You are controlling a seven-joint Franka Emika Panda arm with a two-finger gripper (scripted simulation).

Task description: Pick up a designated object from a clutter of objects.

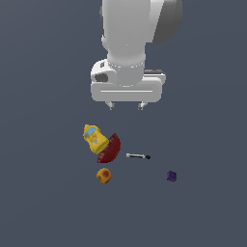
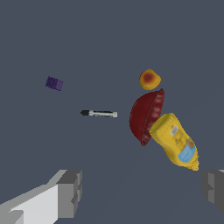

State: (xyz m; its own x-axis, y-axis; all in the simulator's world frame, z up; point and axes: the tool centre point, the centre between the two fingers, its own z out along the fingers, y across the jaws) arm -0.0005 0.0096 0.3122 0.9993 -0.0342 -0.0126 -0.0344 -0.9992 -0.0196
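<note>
Orange-red ball and purple cube lie nearest; beyond them, the marker pen lies flat beside the dark red bowl, probably light, stiff, slippery; grip mid-barrel. Farthest, the gripper hangs spread wide, empty.

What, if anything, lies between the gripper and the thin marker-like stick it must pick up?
Nothing visible does. The open gripper hangs above the stick, which lies apart from the red bowl piece.

Even flat light — shadowless, slightly soft
</note>
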